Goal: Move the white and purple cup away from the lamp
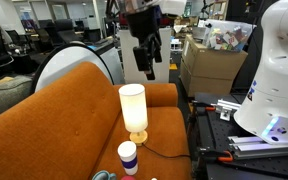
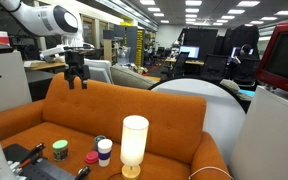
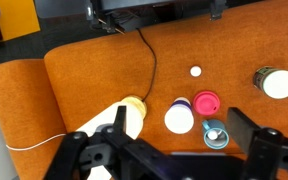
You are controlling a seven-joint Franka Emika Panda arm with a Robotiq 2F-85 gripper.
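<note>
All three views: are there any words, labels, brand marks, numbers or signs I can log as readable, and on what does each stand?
No text can be read in any view.
White and purple cup: no lettering visible.
Lamp: plain shade, no mark visible.
Cardboard boxes: any print is too small and blurred to read.

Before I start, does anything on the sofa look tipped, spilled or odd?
Nothing tipped or spilled: the lamp and white and purple cup stand upright. Only oddity: a lit lamp on a sofa seat.
</note>
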